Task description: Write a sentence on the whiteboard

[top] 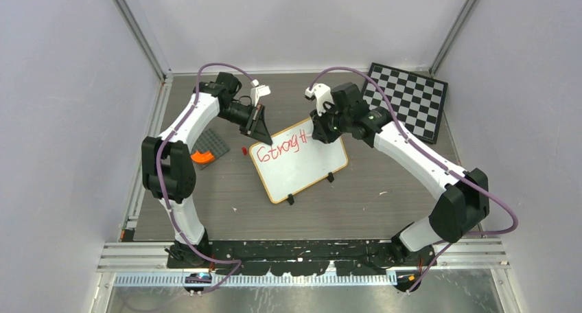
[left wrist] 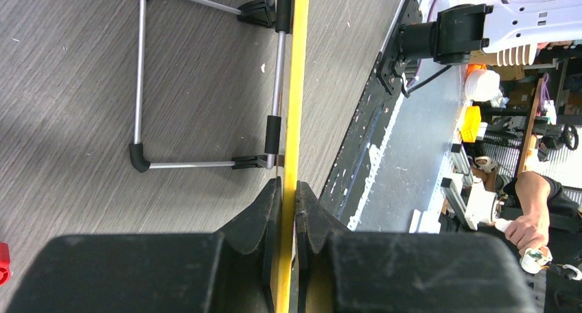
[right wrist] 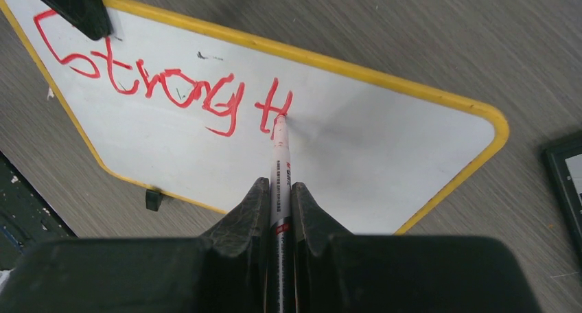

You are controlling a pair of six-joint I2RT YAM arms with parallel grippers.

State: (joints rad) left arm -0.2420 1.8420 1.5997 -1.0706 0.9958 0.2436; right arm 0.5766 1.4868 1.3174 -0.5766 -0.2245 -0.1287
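On one whiteboard [right wrist: 384, 162], one marker [right wrist: 280, 169] touches one red line [right wrist: 237, 110].

I see the yellow-rimmed whiteboard [top: 305, 172] sitting askew at frame centre, its red sentence [top: 278, 148] reading "Strong" plus one started letter.

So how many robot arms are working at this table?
2. The left arm reaches the whiteboard's far-left corner, the left end effector clamped on its rim; the right arm reaches in from the right, the right end effector holding a red marker on the board.
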